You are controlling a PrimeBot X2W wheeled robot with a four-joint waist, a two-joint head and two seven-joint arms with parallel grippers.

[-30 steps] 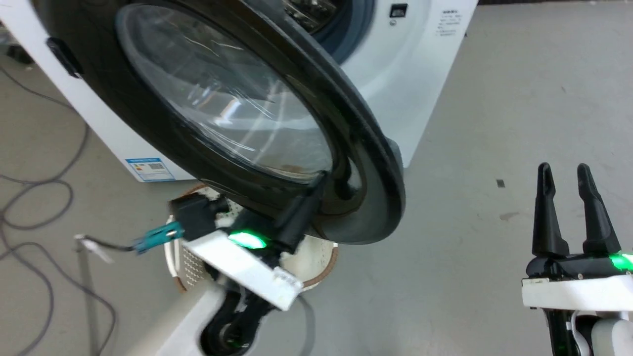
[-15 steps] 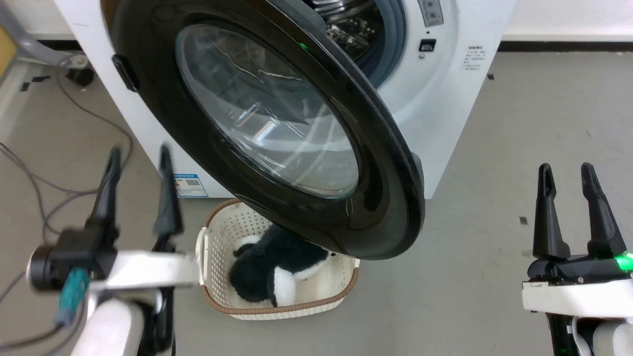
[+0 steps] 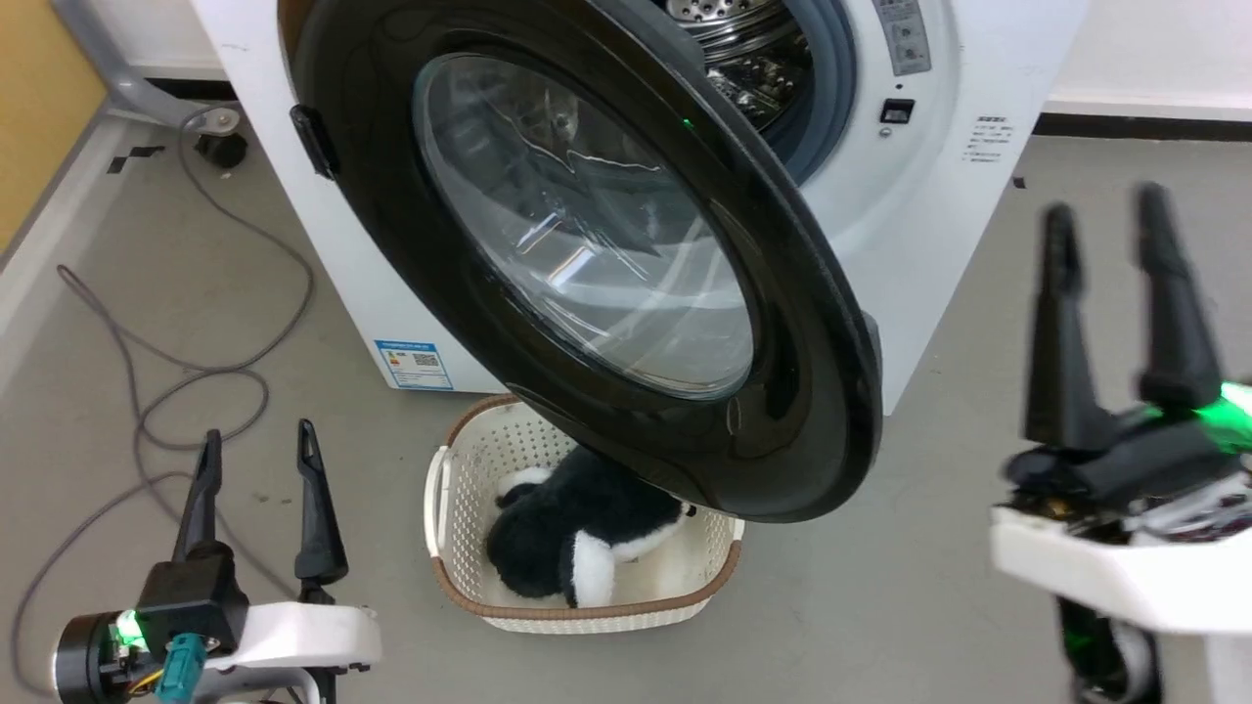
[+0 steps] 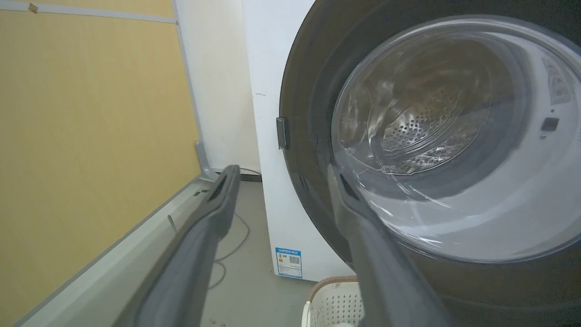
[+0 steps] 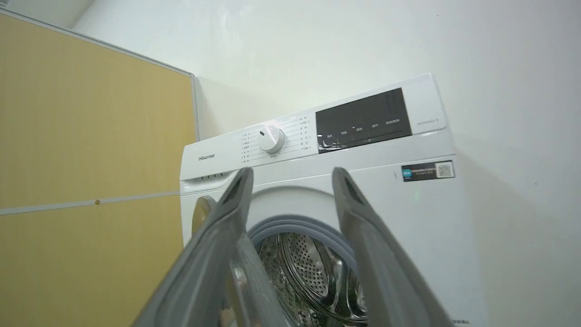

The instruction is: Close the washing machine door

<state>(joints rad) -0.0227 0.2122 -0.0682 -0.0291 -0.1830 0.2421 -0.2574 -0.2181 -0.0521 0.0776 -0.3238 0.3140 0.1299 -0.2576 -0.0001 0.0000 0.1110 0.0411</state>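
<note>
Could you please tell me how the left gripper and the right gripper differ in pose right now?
In the head view the left gripper sits low, beside the basket; the right gripper stands higher, its tips level with the door. The left gripper looks sharp there; the right gripper is blurred. Both are open, hold nothing and are apart from the door.

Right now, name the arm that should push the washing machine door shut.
Probably right. The right gripper stands high beside the free edge of the washing machine door; the left gripper sits low on its hinge side.
</note>
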